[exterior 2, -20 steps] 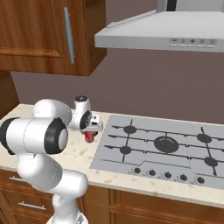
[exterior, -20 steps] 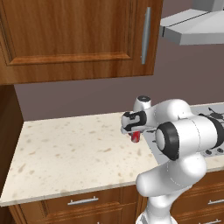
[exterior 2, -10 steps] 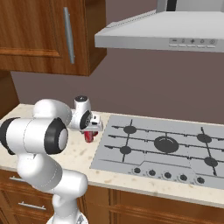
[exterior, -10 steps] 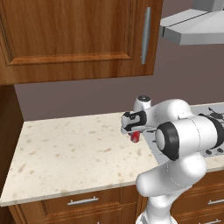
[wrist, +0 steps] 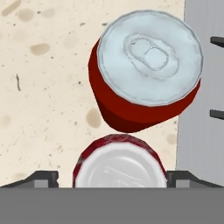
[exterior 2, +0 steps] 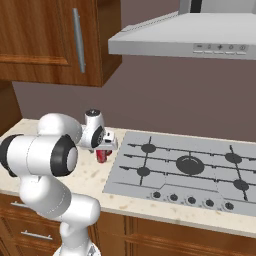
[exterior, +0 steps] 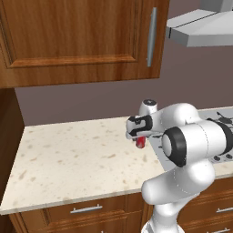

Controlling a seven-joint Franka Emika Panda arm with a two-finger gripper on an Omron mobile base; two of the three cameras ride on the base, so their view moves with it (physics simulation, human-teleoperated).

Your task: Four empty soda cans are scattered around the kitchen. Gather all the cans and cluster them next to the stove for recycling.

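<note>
On the speckled tabletop (wrist: 39,87), the gripper (wrist: 120,177) stands spread wide, its fingertips (wrist: 43,177) clear of the near soda can (wrist: 120,164) between them; a second soda can (wrist: 144,74) stands just beyond (both upright), beside the stove (wrist: 203,100) edge.

counter (exterior: 68,159): beige speckled | cabinet (exterior: 77,41): wood, overhead, metal handle | range hood (exterior 2: 190,35): grey | drawers (exterior: 82,210): wood
</note>
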